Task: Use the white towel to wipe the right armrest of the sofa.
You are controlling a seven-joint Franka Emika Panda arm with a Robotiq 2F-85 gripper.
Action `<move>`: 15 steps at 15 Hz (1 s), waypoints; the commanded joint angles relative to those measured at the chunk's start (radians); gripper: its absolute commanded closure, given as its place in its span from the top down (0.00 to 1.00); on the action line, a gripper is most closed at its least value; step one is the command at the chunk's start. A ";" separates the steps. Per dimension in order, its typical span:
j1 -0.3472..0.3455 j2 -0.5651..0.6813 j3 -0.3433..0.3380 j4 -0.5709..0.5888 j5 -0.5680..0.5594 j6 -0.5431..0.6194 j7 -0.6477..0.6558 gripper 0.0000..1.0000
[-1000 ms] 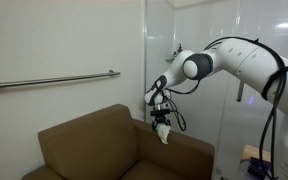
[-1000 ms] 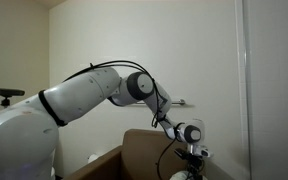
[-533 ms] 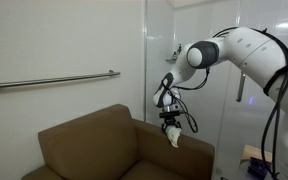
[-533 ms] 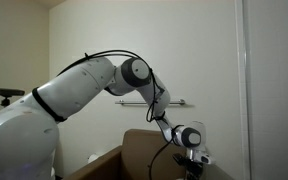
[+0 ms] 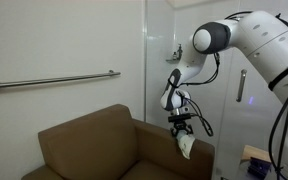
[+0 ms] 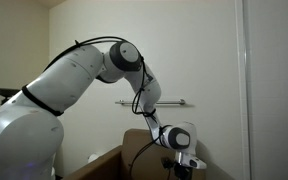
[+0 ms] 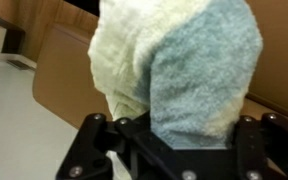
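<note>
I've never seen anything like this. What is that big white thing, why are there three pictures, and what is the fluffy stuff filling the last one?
The big white thing is a robot arm, a jointed machine steered by a person. At its tip sits a gripper, a two-fingered clamp. Two pictures come from cameras standing in the room, looking from different spots; both show a brown sofa. The third comes from a camera on the arm's wrist, looking along the clamp. The fluffy stuff is a white and light blue towel, pinched in the gripper. In an exterior view it hangs at the sofa's armrest; whether it presses on it is hard to tell. A metal handrail runs along the wall.
</note>
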 commanded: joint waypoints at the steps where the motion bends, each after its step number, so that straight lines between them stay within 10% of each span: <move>1: 0.005 -0.093 -0.028 -0.099 -0.030 0.001 0.051 0.62; 6: -0.019 -0.102 -0.043 -0.079 -0.029 -0.047 0.074 0.96; 15: -0.006 -0.103 -0.042 -0.076 -0.044 -0.025 0.117 1.00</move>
